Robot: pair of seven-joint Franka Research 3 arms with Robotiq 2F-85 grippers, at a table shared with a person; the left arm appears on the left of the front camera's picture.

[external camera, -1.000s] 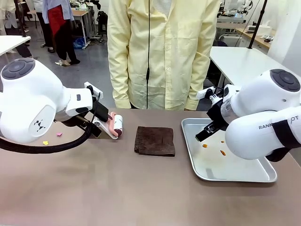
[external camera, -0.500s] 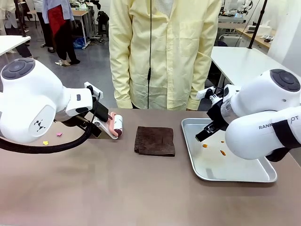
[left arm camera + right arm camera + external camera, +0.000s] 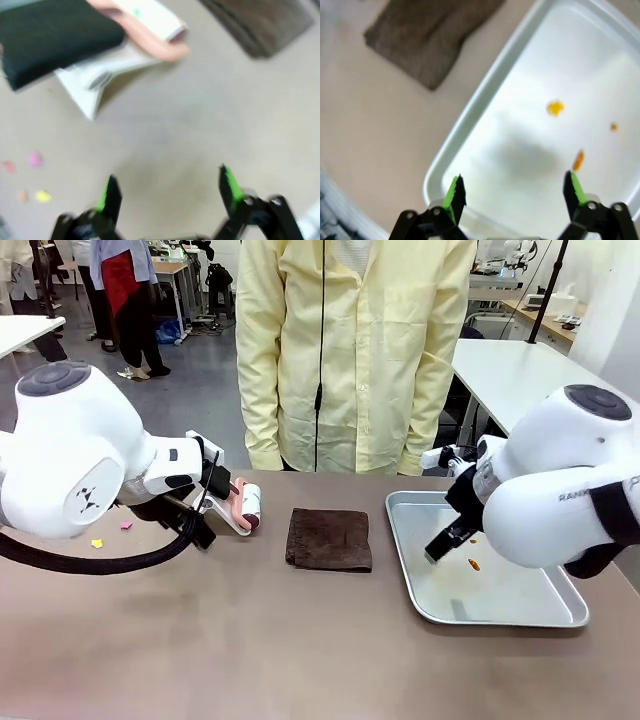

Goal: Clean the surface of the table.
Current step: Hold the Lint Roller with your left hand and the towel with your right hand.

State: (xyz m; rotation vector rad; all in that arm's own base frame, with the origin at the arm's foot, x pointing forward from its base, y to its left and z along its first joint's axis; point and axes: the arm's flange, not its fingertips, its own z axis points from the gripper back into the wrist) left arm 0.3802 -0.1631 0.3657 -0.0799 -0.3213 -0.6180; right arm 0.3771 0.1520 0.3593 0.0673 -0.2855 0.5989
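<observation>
- the counter (image 3: 300, 640) has a wide, smooth, matte brown-grey top, with its near half bare.
- a dark brown folded cloth (image 3: 329, 539) lies flat near the middle, toward the far edge.
- a rectangular silver tray (image 3: 500, 592) sits on the right part, near the cloth but not touching it.
- a white holder (image 3: 225, 512) stands left of the cloth, with a pink-handled roller (image 3: 248, 506) resting in it.
- at the far left lie a yellow scrap (image 3: 97, 543) and a pink scrap (image 3: 126, 525), close together and well apart from the cloth.
</observation>
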